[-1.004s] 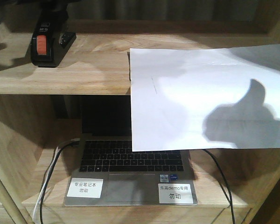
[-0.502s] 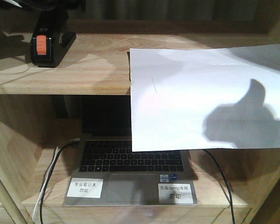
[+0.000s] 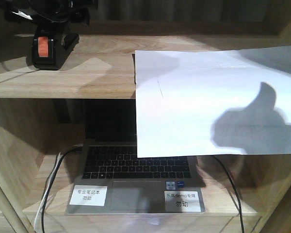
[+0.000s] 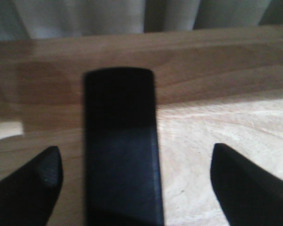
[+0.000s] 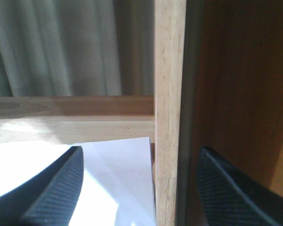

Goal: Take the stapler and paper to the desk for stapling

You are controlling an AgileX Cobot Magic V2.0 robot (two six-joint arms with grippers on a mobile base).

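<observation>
Between the spread fingers of the left pincer [image 4: 134, 153] the stapler [image 4: 119, 188] is blurred, its near end cut off by the lower edge. In the front view that pincer's body hides the stapler's far end. Beneath the right pincer [image 5: 140, 150], the paper [image 5: 118, 188] runs off frame.

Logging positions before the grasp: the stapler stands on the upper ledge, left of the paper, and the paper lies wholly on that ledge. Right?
Not quite. The stapler does stand left of the paper on the upper ledge, but the paper overhangs its front edge, hanging before the laptop; the front-facing view shows it.
</observation>
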